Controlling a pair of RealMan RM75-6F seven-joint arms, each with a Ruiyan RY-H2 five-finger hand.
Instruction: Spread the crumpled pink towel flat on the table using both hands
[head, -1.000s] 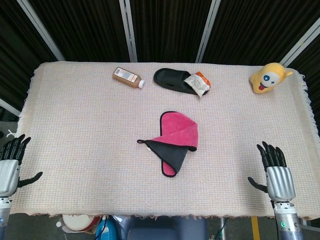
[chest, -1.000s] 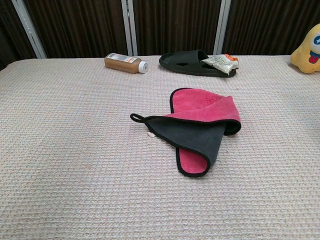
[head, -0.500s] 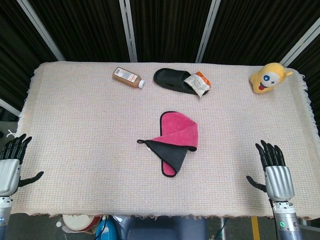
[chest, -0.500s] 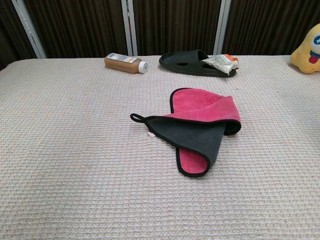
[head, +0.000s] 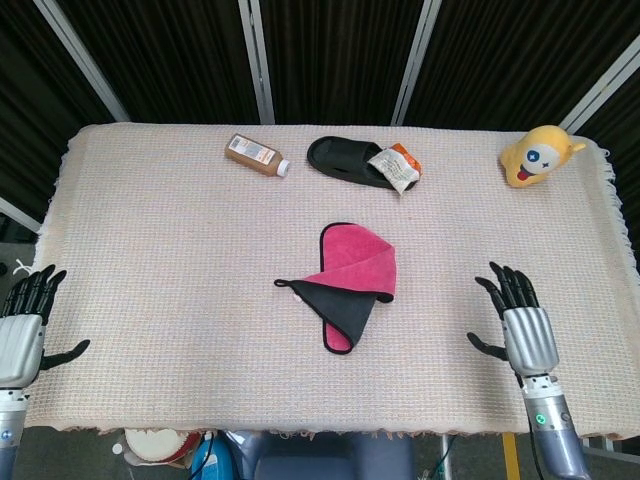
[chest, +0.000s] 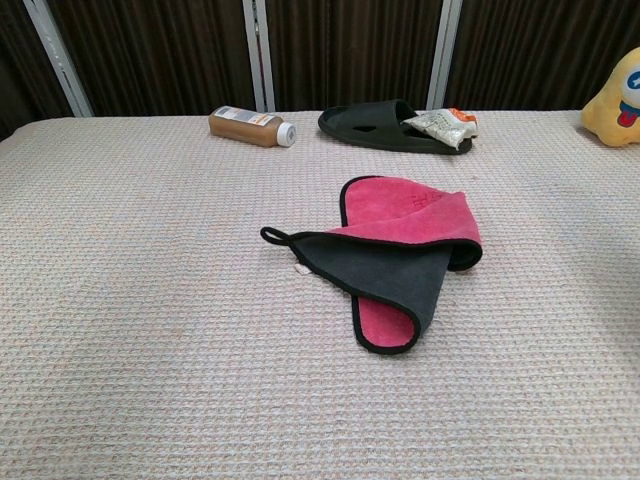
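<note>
Your right hand has moved inward and forward over the worktop toward the pink towel; your left hand has barely shifted at the near left edge. Both hands are empty, fingers spread wide. The towel lies folded mid-worktop, grey side partly up, untouched.
</note>
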